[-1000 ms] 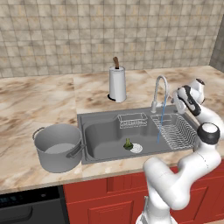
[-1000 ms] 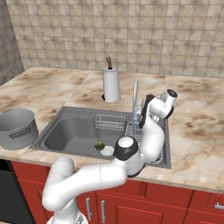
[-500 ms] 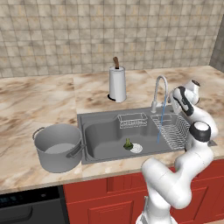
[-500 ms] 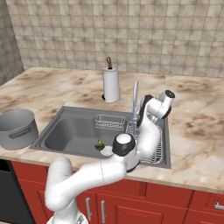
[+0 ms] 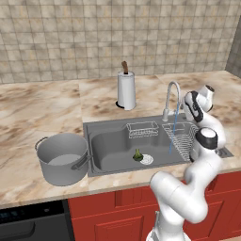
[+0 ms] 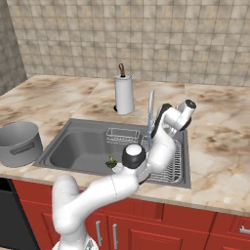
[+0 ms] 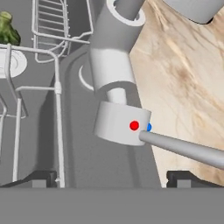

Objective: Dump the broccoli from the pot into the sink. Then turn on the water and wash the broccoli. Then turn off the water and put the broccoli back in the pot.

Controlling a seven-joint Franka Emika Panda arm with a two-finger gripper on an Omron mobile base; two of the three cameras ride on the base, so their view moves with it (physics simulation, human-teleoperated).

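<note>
- The water (image 5: 175,132) is now running: a thin blue stream is falling from the spout of the chrome faucet (image 5: 171,98) toward the right side of the sink (image 5: 115,129). A second ago the stream was already falling, so the flow is holding.
- The gripper (image 7: 111,178) is hovering just short of the faucet's base, fingertips spread apart and holding nothing; the lever handle (image 7: 183,148) is lying between and just ahead of them.
- Over the last second the arm has been drawing in closer to the faucet base.
- The broccoli (image 5: 137,154) is resting on the basin floor just beside the round drain (image 5: 147,159), apart from where the stream is landing.
- The pot (image 5: 62,157) is standing on the worktop (image 5: 42,106) left of the sink, no floret visible inside.
- Judgement: dumping is done and washing is under way; shutting the lever is probably coming next.
</note>
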